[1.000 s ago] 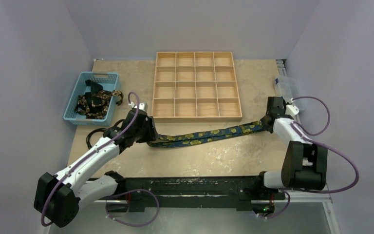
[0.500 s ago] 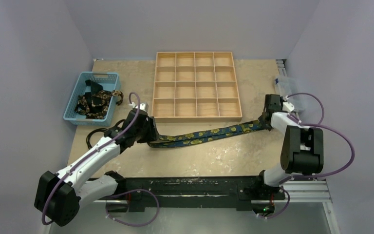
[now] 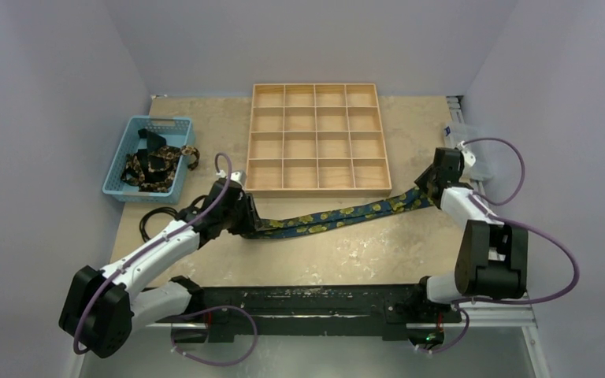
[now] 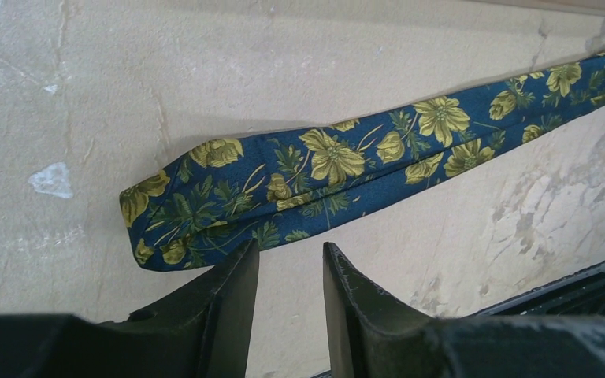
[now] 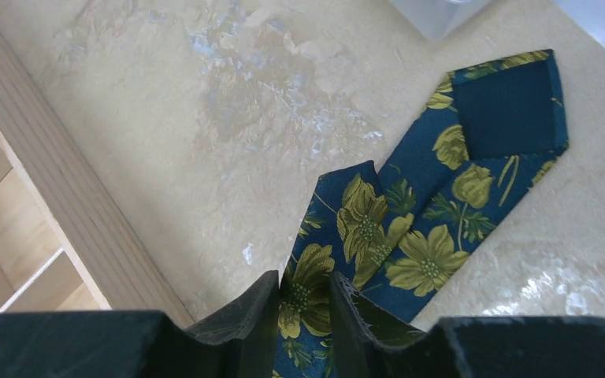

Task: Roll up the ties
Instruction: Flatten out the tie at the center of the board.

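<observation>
One navy tie with yellow-gold flowers (image 3: 331, 216) lies stretched across the table in front of the wooden tray (image 3: 319, 190). My left gripper (image 3: 244, 221) is at its left end. In the left wrist view the jaws (image 4: 290, 256) stand apart with bare table between them, and the tie's rounded end (image 4: 205, 209) lies just past the fingertips. My right gripper (image 3: 429, 189) is at the right end. In the right wrist view it (image 5: 303, 287) is part open around the tie (image 5: 441, 197), whose folded tip lies on the table beyond.
A blue basket (image 3: 126, 146) at the left holds more patterned ties (image 3: 156, 164). A black cable loop (image 3: 154, 216) lies by the left arm. A clear plastic box (image 3: 461, 138) sits at the right edge. The tray's rim (image 5: 55, 197) is close to my right gripper.
My right gripper has moved a little farther back with the tie's right end. My left arm has shifted slightly right along the tie's left end.
</observation>
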Action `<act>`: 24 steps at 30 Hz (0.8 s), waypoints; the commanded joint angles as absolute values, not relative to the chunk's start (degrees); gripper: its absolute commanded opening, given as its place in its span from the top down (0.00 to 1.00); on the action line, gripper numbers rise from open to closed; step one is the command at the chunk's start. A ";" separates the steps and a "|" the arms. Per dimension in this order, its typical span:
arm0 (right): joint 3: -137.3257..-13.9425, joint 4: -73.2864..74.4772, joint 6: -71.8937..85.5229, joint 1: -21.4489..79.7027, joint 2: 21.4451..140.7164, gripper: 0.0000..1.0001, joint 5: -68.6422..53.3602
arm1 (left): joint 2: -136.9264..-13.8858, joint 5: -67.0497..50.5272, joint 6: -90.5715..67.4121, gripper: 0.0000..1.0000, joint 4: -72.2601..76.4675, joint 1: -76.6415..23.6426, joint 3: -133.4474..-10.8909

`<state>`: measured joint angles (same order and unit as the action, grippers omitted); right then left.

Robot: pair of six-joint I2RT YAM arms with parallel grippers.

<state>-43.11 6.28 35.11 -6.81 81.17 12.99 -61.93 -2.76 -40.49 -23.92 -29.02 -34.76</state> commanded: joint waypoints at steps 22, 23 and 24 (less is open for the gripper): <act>-38.15 17.74 47.80 -7.63 83.80 0.76 17.91 | -69.91 2.18 -46.34 0.66 -24.56 -28.57 -37.93; -37.92 18.27 47.88 -7.83 82.39 0.76 18.00 | -70.48 2.11 -46.10 0.66 -24.45 -28.49 -38.62; -37.99 18.68 47.77 -8.20 81.28 0.76 17.95 | -71.03 1.87 -45.93 0.67 -24.26 -28.46 -39.05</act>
<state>-40.34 10.09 45.47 -7.16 84.97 14.96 -69.58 0.51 -45.95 -25.19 -28.97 -35.27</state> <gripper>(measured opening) 0.244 0.341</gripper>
